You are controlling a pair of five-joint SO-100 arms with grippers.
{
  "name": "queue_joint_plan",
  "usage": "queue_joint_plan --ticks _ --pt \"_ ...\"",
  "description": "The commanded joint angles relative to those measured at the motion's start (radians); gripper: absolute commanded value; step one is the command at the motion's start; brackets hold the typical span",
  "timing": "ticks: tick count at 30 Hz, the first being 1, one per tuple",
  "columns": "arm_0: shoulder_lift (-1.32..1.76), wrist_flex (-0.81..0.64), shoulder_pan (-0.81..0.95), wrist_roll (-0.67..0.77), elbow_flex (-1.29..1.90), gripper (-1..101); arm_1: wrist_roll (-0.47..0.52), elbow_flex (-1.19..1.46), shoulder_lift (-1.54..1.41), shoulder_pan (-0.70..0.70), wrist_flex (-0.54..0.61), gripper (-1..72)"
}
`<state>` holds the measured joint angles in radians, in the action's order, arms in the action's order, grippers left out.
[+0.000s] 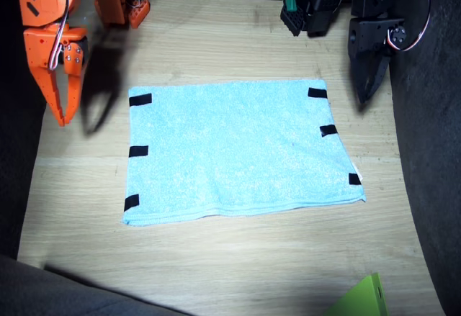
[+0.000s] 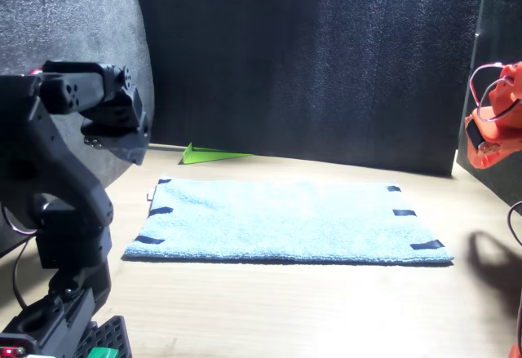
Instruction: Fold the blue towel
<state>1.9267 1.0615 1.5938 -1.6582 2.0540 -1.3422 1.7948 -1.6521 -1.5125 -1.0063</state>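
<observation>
- One light sky-blue rectangular terry towel (image 1: pixel 241 150), black tape strips (image 1: pixel 140 100) along both short edges, lying flat mid-desk, apparently doubled over.
- One pale wooden desk (image 1: pixel 216 258).
- One orange right arm's jaws (image 1: pixel 61 111), pressed together, hovering beside the towel's corner.
- One black left arm's jaws (image 1: pixel 369 86), pressed together, near the opposite corner.
- One green wedge (image 1: pixel 360 300) at the desk edge.

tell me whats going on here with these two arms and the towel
Nothing is being handled at this moment. The blue towel lies flat on the wooden table, with black tape strips along its two short edges. The orange right arm's tool hangs off one short edge and the black left arm's tool off the other, both clear of the cloth. Whether either tool is open is hard to tell. A green object sits at the table's edge.
</observation>
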Motion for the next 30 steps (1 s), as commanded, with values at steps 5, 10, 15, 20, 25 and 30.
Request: queue_joint_plan --ticks 5,10,15,20,25,30 --pt "-0.161 0.005 -0.029 0.035 -0.120 1 0.012 -0.178 0.184 -0.026 -0.043 7.9" --pt "-0.216 -0.048 -0.017 0.051 -0.097 3 0.012 -0.179 0.213 -0.028 -0.006 14.4" --pt "-0.183 -0.104 -0.023 0.049 -0.021 5 0.014 -0.193 0.261 -0.040 0.006 14.3" --pt "-0.086 -0.156 -0.034 0.051 0.089 6 0.014 -0.173 0.259 -0.048 0.021 15.9" --pt "-0.081 -0.135 -0.028 0.055 0.091 6 0.012 -0.183 0.267 -0.052 0.028 17.3" --pt "-0.006 -0.101 -0.058 0.057 0.149 6 0.011 -0.183 0.264 -0.055 0.031 17.4"
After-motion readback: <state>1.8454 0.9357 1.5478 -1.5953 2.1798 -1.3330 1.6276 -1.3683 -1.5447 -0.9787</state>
